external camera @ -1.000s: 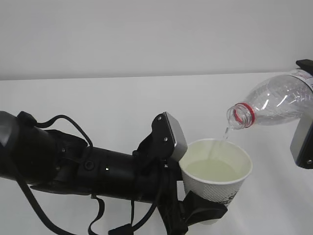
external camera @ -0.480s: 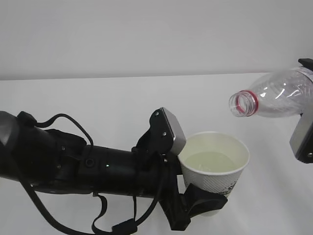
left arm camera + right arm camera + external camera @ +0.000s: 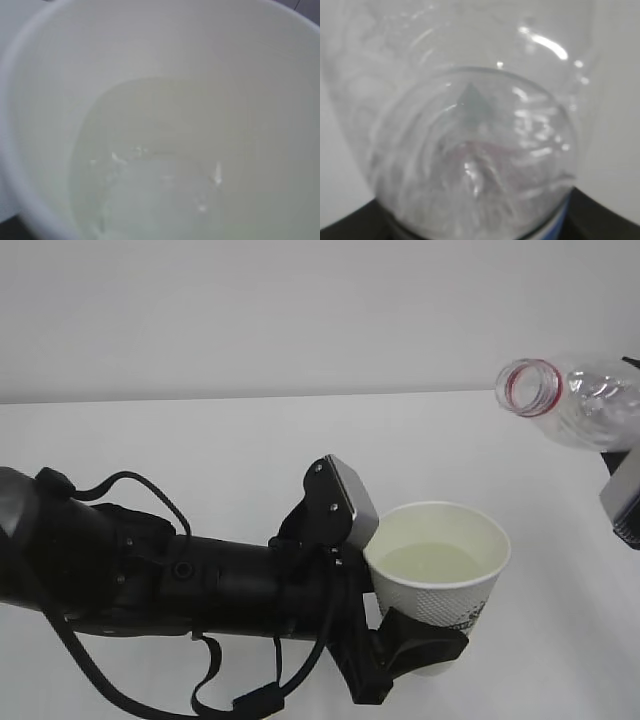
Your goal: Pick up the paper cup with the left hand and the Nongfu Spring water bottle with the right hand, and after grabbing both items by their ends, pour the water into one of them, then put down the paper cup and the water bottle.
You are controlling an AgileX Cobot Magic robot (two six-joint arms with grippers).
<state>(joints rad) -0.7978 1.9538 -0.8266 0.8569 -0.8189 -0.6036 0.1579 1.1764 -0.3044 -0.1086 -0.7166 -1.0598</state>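
White table, bottle (image 3: 585,405) raised since pouring — both end effectors gripping, cup (image 3: 440,575) filled

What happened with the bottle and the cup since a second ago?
The water bottle stopped pouring, rose and tipped back, its mouth now up and right of the paper cup. The left claw holds the cup in about the same place, water inside. The right claw keeps gripping the bottle.
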